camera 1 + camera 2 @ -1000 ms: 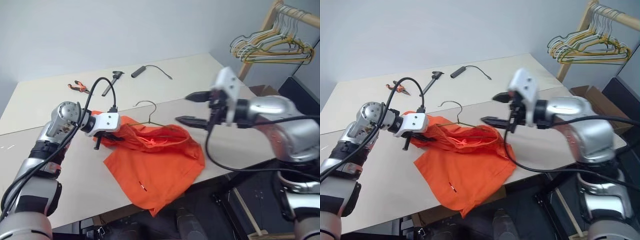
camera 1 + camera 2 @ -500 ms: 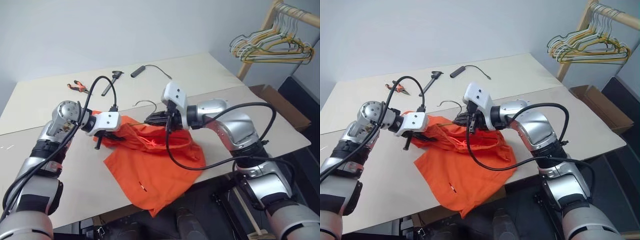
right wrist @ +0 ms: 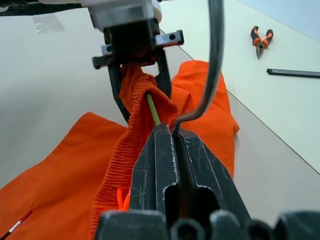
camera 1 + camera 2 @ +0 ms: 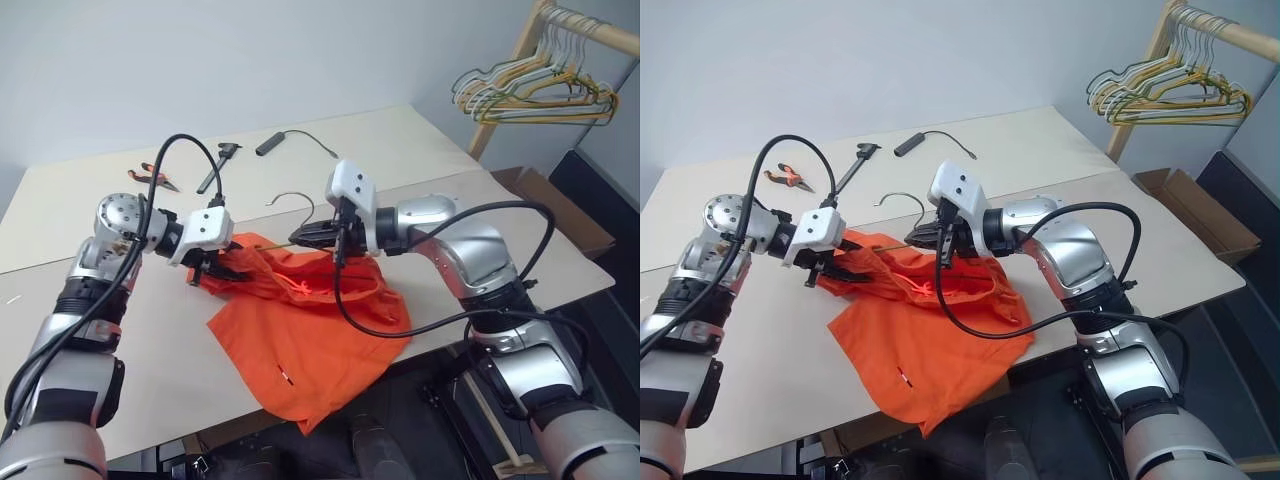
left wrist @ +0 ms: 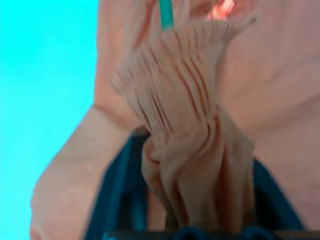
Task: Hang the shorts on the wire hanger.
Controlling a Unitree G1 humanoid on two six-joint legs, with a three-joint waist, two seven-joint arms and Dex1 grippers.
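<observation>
Here, the bright orange fabric shorts (image 4: 310, 330) lie spread on the pale beige bench (image 4: 420, 150), their lower edge hanging over its near side. The gathered elastic waistband is bunched up and lifted off the bench between the two black fingers of the left pincer (image 4: 207, 272), which stand apart around the folds. The thin olive-grey wire hanger (image 4: 290, 205) is raised above the shorts, hook uppermost; one of its wires runs down into the bunched waistband. The right pincer (image 4: 303, 236) is pressed together on the hanger's wire just below the hook. Beyond, on the bench, lie orange-handled pliers (image 4: 152, 174), a black bar tool (image 4: 217, 165) and a black cabled handle (image 4: 272, 143). A bunch of coloured hangers (image 4: 525, 95) hangs on a wooden rail.
</observation>
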